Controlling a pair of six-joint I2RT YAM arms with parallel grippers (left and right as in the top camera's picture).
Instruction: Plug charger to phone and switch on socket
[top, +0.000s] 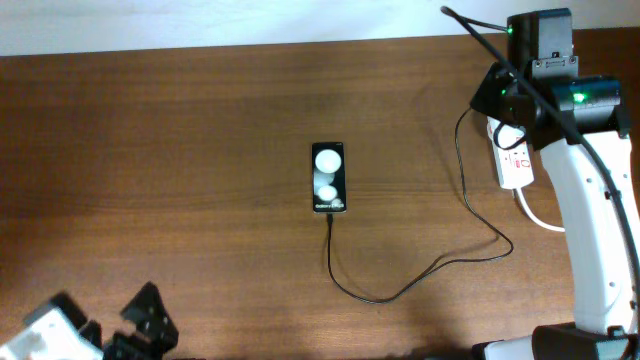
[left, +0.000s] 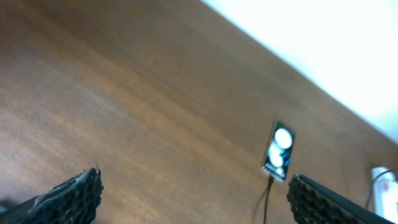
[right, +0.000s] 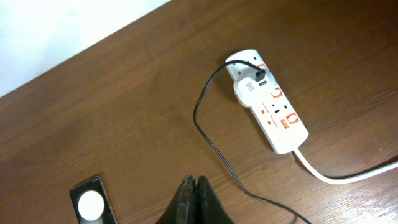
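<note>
Right hand (right: 194, 182): the two fingers are pressed together with nothing between them. It hangs over bare brown surface (right: 124, 93) and touches nothing that I can see.

Left hand (left: 194, 182): fingers spread wide, holding nothing. It sits at the near left corner of the surface, well apart from everything else.

The socket (right: 268, 107) lies at a slant, apart from the right hand. From overhead, the right arm (top: 590, 220) covers part of it. Red markings show on its face, but the switch position cannot be read. A thick white cord (right: 339, 175) leaves one end. A white adapter (right: 249, 91) sits in the socket near the opposite end.

The charger (right: 196, 118), a thin black cable, comes out of the adapter, loops across the surface and ends at the phone (top: 329, 178). Its tip meets the phone's short end that bears the white text. Whether it is fully seated, I cannot tell.

The phone lies flat and face up near the middle of the surface, well apart from the socket. Two white round spots show on the glass.
</note>
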